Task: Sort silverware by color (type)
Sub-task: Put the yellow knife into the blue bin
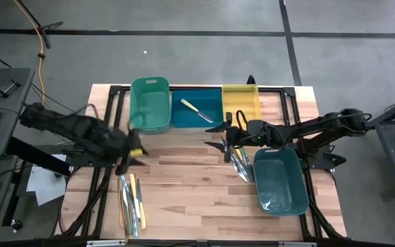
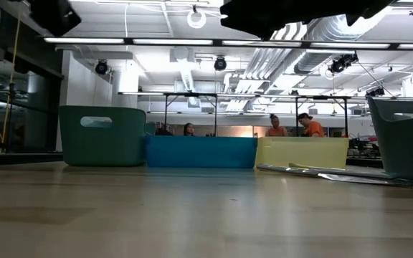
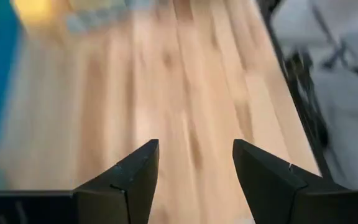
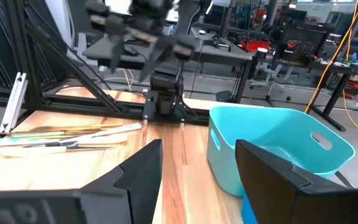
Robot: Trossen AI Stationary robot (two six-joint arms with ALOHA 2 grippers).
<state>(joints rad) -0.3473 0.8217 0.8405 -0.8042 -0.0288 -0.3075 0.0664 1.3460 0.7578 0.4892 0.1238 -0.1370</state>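
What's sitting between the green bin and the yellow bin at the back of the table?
A blue bin sits between the green bin and the yellow bin, with one pale-handled utensil inside; the high view shows this.

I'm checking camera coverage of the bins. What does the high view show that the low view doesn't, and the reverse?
Only the high view: a utensil lying inside the blue bin, and loose silverware on the table near the left gripper. Only the low view: people in the room behind. Both: the green bin, blue bin and yellow bin in a row, plus the teal bin.
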